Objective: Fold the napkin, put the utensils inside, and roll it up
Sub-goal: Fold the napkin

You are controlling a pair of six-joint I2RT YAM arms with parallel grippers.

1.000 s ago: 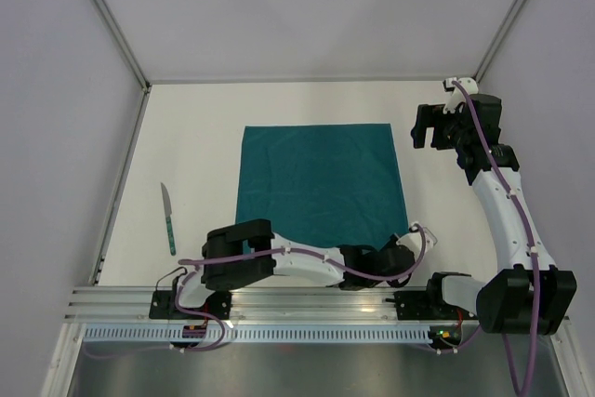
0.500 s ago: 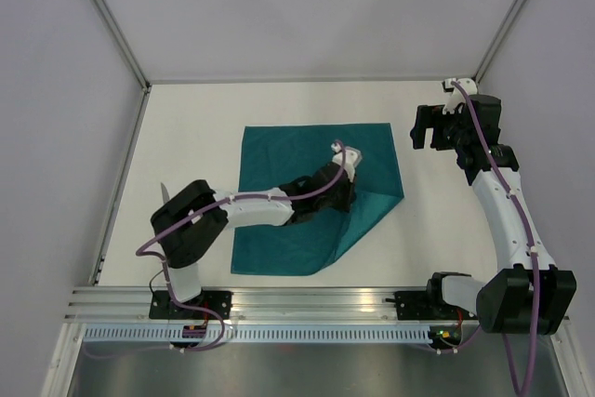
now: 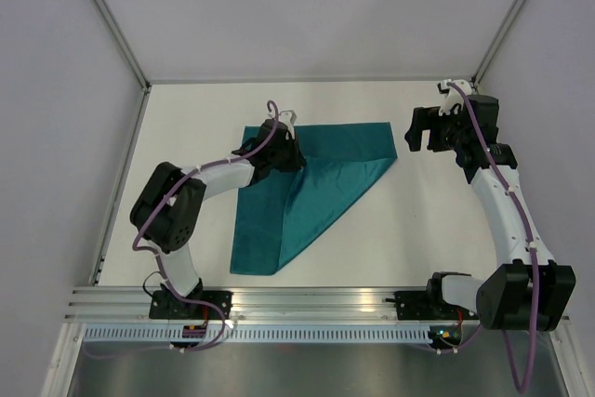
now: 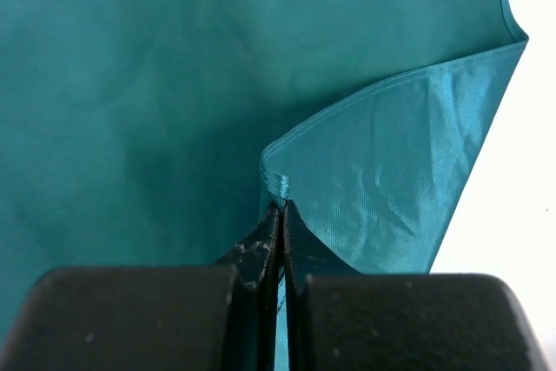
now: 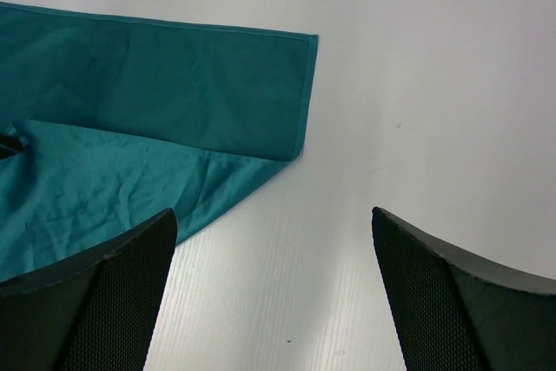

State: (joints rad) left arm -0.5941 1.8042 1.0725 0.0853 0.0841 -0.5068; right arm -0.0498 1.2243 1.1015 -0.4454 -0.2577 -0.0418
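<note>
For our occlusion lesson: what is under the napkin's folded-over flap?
The flap, pinched by the left gripper, covers the lower layer of the napkin, seen at its edges; anything beneath is hidden.

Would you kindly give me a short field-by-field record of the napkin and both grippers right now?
napkin: teal, folded over along a diagonal, lying on the table
left gripper: shut on a napkin corner, near the cloth's far left corner
right gripper: open, holding nothing, over the table beside the napkin's far right corner

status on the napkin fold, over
left jaws shut on napkin corner; right jaws open, clear of it; napkin folded over diagonally; nothing blocking
</note>
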